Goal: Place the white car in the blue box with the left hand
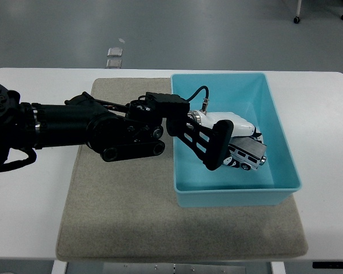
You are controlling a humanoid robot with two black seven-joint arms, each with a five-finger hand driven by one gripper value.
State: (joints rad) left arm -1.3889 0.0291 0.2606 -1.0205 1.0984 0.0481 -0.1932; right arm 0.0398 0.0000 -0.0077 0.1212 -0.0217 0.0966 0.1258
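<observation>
One risk stands out: the white car point(247, 155) is held low inside the blue box point(277, 123), toward the near right part of its floor, and whether its wheels already touch that floor cannot be told from this high view, so a release made while it is tilted or not yet down could let it roll or tip against the box's right wall. The left hand point(226, 141) is reached over the box's left rim, with its fingers point(214, 147) curled around the car, so the car is grasped and not yet let go. A second hazard is judged to lie in the forearm, which crosses the box's left rim closely; a careless withdrawal could catch that rim and drag the box across the grey mat point(120, 200) beneath it. A third is that the fingers, if opened only partly, could hook the car's body and lift it back out of the box. By count, one white car, one blue box and one grey mat are seen on one white table point(28, 188), the mat lying under the box and spreading to its left and front. One robot arm is in view; the right hand is not seen at all.
</observation>
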